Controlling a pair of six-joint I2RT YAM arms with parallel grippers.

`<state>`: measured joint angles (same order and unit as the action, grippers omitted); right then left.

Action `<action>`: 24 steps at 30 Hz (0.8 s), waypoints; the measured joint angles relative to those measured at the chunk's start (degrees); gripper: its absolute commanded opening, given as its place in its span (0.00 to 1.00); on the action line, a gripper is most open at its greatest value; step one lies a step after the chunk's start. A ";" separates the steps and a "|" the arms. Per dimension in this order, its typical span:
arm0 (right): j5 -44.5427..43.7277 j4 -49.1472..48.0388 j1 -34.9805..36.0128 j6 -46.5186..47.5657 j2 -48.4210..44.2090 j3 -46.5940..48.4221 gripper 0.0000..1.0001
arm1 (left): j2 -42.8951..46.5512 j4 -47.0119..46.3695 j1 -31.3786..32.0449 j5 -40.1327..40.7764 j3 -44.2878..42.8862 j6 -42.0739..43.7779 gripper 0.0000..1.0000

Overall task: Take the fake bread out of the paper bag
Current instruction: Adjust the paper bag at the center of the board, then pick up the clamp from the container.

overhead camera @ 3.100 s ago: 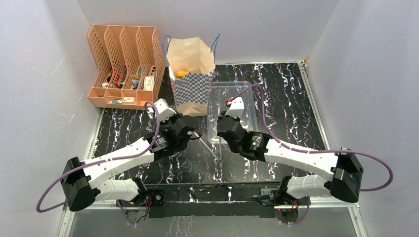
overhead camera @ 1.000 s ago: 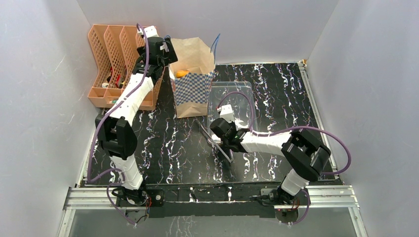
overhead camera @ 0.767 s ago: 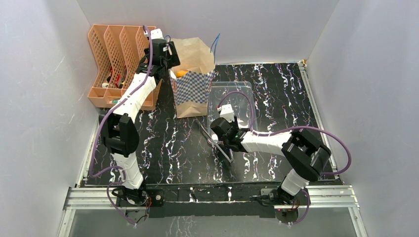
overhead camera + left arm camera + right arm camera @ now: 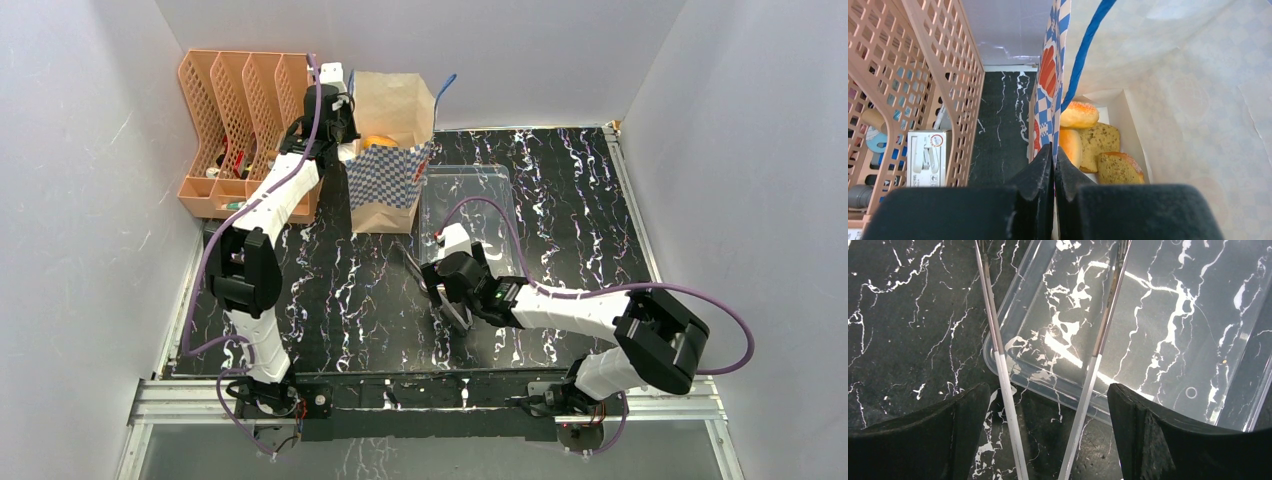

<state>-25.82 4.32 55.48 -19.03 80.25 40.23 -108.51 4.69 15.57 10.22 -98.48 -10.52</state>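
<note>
Since a second ago the left jaws have clenched on the bag's (image 4: 1050, 80) checkered rim, at the worktop's (image 4: 330, 300) 11 o'clock. The right jaws have spread wide, released from the tongs (image 4: 998, 355), which lie between them over the tray's (image 4: 1173, 340) corner. The bread (image 4: 1093, 145) lies on the bag's floor, at 4 o'clock from the left jaws.

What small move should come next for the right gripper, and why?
Probably close the right gripper on the tongs. It is open, with both tong arms between its fingers. The left gripper is shut on the edge of the bag, and the bread lies inside.
</note>
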 measured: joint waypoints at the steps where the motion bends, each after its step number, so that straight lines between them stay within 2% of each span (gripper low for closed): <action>1: 0.13 -0.28 0.02 0.13 -0.15 -0.07 0.87 | 0.24 -0.59 0.00 -0.26 0.42 0.11 0.00; 12: 1.44 -2.67 0.09 0.76 0.79 -1.79 0.87 | 2.78 -6.99 0.00 -2.36 3.52 3.82 0.00; 18: 1.64 -4.79 0.15 0.79 2.80 -2.58 0.82 | 4.46 -8.66 0.02 -3.19 5.38 6.01 0.00; 20: 1.77 -5.18 0.17 0.81 3.87 -2.64 0.79 | 5.03 -9.25 0.02 -3.21 5.70 6.56 0.00; 21: 1.81 -5.99 0.17 0.79 4.94 -2.64 0.72 | 5.25 -9.46 0.02 -3.21 5.77 6.78 0.00; 24: 1.77 -6.91 0.17 0.83 5.86 -2.64 0.60 | 6.16 -11.37 0.02 -3.13 6.80 7.63 0.00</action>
<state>-24.05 -2.59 55.66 -18.20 86.11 37.58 -102.35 -6.68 15.59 7.09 -91.68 -2.90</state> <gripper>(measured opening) 0.712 0.018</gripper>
